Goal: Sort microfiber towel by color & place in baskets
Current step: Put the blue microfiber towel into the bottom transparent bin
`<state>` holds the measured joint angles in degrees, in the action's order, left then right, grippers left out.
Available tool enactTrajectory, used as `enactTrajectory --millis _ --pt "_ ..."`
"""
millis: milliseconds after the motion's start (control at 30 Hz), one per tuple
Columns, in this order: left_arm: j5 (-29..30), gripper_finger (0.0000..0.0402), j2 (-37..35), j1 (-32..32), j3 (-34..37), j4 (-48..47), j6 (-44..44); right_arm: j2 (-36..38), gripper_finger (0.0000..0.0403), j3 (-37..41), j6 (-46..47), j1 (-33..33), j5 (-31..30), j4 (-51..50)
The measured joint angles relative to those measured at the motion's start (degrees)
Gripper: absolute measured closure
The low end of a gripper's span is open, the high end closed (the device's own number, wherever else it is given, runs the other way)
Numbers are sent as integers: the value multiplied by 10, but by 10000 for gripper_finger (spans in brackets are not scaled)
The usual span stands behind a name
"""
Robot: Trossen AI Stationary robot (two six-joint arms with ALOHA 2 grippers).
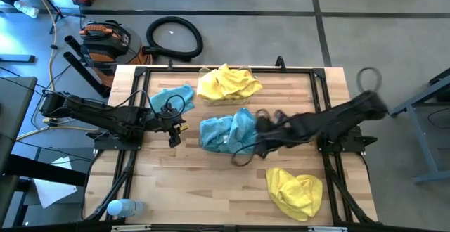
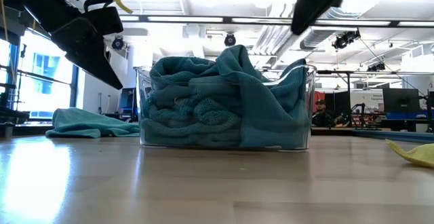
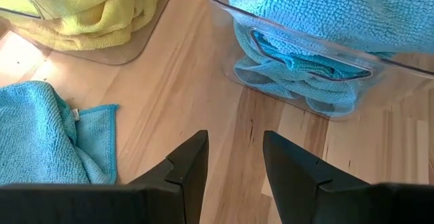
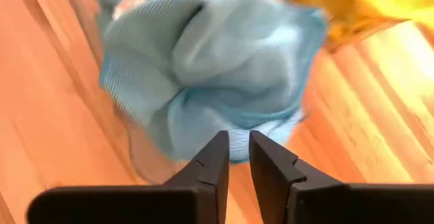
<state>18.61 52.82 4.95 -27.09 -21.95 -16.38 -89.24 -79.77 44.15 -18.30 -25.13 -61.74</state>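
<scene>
Overhead, the right gripper [image 1: 261, 128], its fingers nearly together and holding nothing, hovers beside the clear basket [image 1: 247, 112] of blue towels [image 1: 223, 132], while the left gripper [image 1: 174, 135] waits open near a loose blue towel [image 1: 171, 96]. This view shows the yellow-filled basket [image 1: 226, 83] and a stray yellow towel [image 1: 295, 191] on the wooden table [image 1: 204, 183]; the low view instead reveals a workshop with ceiling lights [image 2: 203, 19].

Pale, smooth wooden plank table [image 1: 211, 183] with faint sheen, fuzzy matt turquoise-blue microfiber cloths [image 3: 325, 20], soft yellow microfiber cloths [image 1: 226, 83], glossy clear plastic rectangular bins [image 3: 352, 64], matt black plastic gripper fingers [image 3: 186, 170]
</scene>
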Motion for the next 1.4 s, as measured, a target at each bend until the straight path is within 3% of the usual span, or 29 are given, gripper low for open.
enactTrajectory --millis 333,600,833,1167,1300,1400 --pt "0 271 0 0 0 0 0 287 389 334 -53 -21 -50 271" --pt "0 271 0 0 0 0 0 402 391 501 -111 -21 -64 359" --pt "0 271 0 0 0 2 0 433 391 562 -122 -21 -64 359" --pt "7 271 0 -1 0 29 0 434 391 567 -102 -19 -62 360" --pt "33 271 0 -1 0 29 -6 435 391 567 -106 -19 -66 366" --pt "84 271 0 -2 0 29 -37 436 391 562 -126 -19 -75 365"
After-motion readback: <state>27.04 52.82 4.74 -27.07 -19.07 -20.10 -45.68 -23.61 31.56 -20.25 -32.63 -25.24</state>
